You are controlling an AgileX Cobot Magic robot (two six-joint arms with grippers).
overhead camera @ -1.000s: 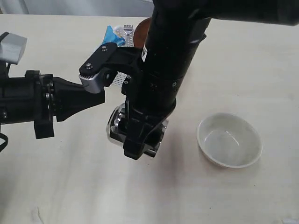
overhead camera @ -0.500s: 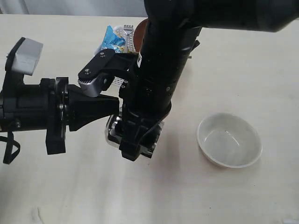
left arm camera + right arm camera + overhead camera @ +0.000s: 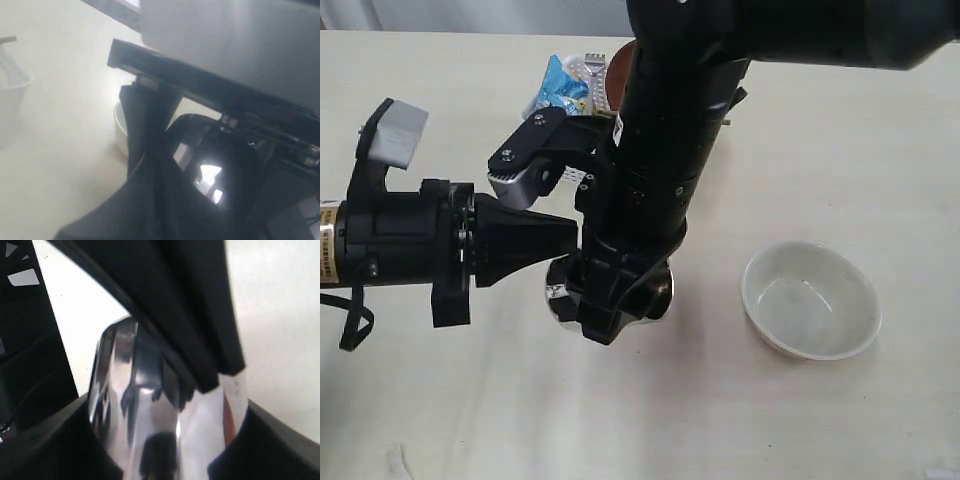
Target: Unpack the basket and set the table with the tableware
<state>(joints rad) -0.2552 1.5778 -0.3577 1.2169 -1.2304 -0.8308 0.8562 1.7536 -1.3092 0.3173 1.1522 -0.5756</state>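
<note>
Tableware is only partly out of the basket (image 3: 582, 68), as we judge it. The off-white bowl (image 3: 810, 300) stands upright and empty on the tabletop (image 3: 880, 150), apart from both arms, so that piece looks set.

The steel cup (image 3: 155, 415) is the piece in hand. It sits near the bowl but apart from it, on the side the left arm reaches in from. The right claw (image 3: 612, 300) comes down over the cup with a black finger on either flank, grasping it. We cannot tell whether the cup's base rests on the tabletop or hangs just above it, since the arm covers most of it. The left claw (image 3: 572, 238) is clenched on nothing. Its tip points toward the bowl and ends just beside the cup, and we cannot tell whether it touches.

The basket lies farther from the bowl than the cup does, behind the right arm, and only a strip of its lattice shows. A blue snack bag (image 3: 560, 85) pokes out of it, and a brown plate (image 3: 620, 58) appears to lie in it too, mostly hidden. We see no knife, fork, chopsticks or spoon on the tabletop around the bowl.

By our reckoning one piece is placed, a second is being placed, and the plate and the cutlery are left to bring out.
</note>
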